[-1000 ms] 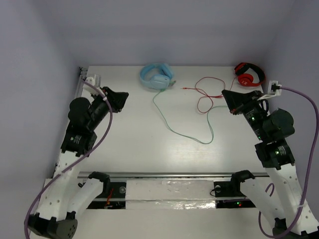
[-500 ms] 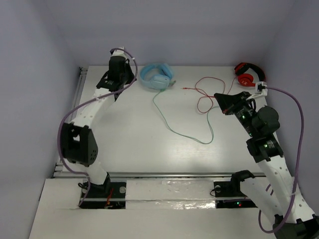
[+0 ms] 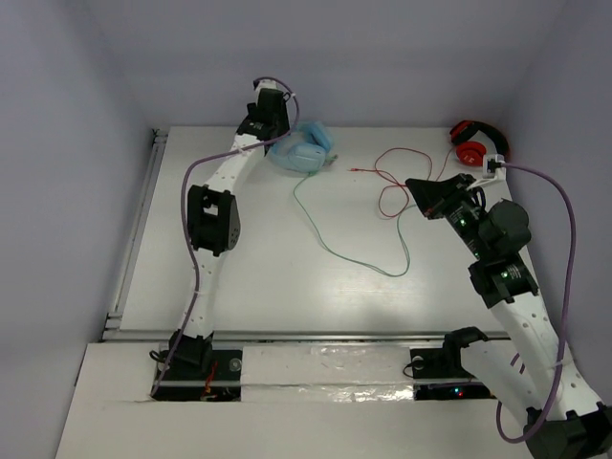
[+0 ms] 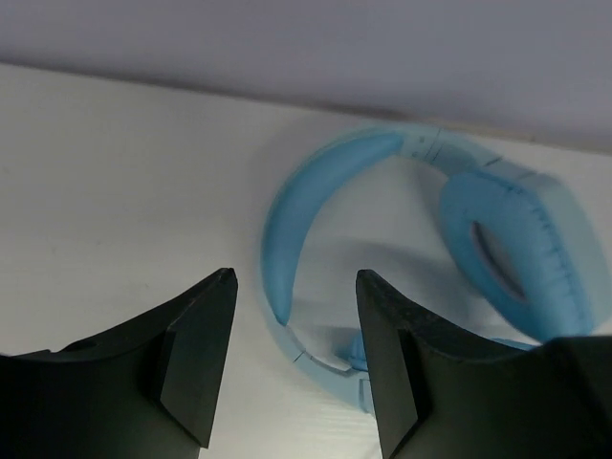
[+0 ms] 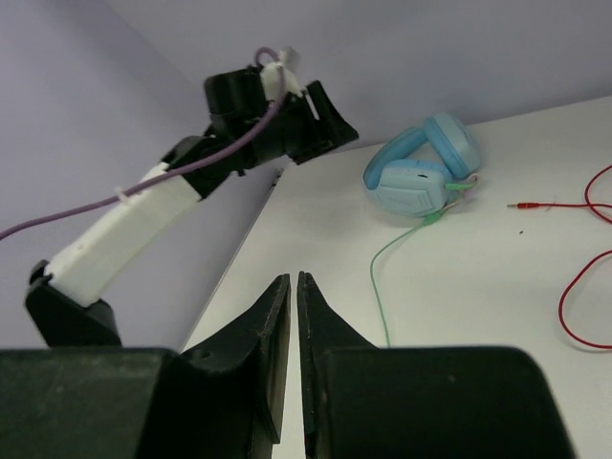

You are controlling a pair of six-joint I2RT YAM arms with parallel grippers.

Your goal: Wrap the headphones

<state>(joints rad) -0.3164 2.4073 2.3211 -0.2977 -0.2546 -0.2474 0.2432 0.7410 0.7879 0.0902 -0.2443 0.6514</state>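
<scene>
The left gripper hangs at the upper middle of the top view, jaws spread wide and holding nothing, just over the left rim of the headphones. These lie flat on the table close to the back wall. In the left wrist view, the headband curves up between the fingertips, with one ear cup off to the right.

The risk, as I judge it, is a poor bite. If the fingers close on the thin, rounded band, it may slip or swing, and the set could be shoved against the wall. That arm is also stretched far out, so it has little reach left for corrections.

To the right and lower, the green cable trails loose across the middle of the table in a long bend. Lifting the headphones would drag it, and it may catch on the red cable, which loops beside and seemingly across its far end at centre right.

The right gripper hovers there with its fingers nearly together, carrying nothing. If it reaches for the green lead, it could pinch the red one instead. The red headphones sit at the upper right, well apart from the blue set.
</scene>
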